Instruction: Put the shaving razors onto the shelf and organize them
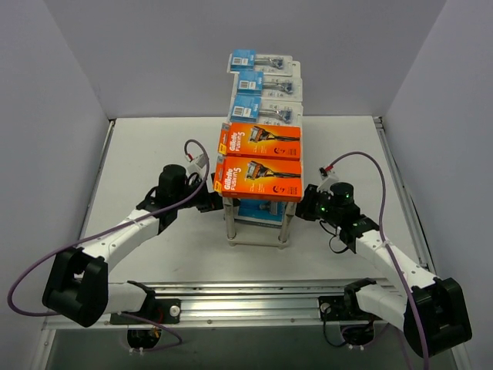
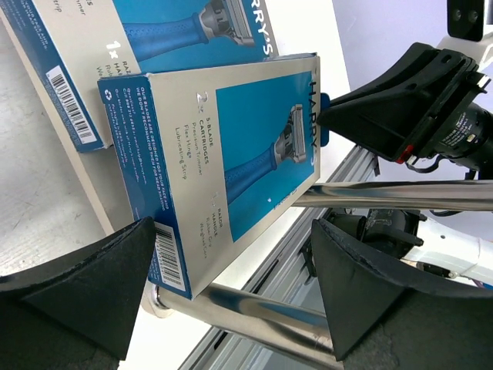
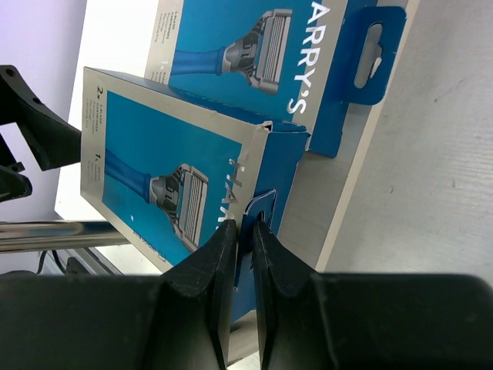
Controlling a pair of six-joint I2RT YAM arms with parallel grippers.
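Under the top of the shelf (image 1: pixel 229 225), 6 o'clock end, sits the blue box (image 3: pixel 169 177) — right gripper (image 3: pixel 245 227) pinching its hang tab (image 3: pixel 263 202), left gripper (image 2: pixel 231 239) spread wide at 9 o'clock. Looks like light, stiff cardboard with a flimsy tab — I'd grip the edges.

Grey walls (image 1: pixel 154 54) enclose white table (image 1: pixel 154 154); near-edge rail (image 1: pixel 254 297), probably aluminium.

Blister packs (image 1: pixel 266 86) and orange boxes (image 1: pixel 260 179) cover the top of the shelf (image 1: pixel 229 222) end to end. Its lower tier opens sideways and at the front between chrome posts (image 2: pixel 400 195). There a tilted blue Harry's box (image 2: pixel 231 154) fills the gap, with the left gripper (image 1: pixel 216 202) and right gripper (image 3: pixel 244 231) flanking it. The table (image 1: pixel 154 158) on both sides lies open.
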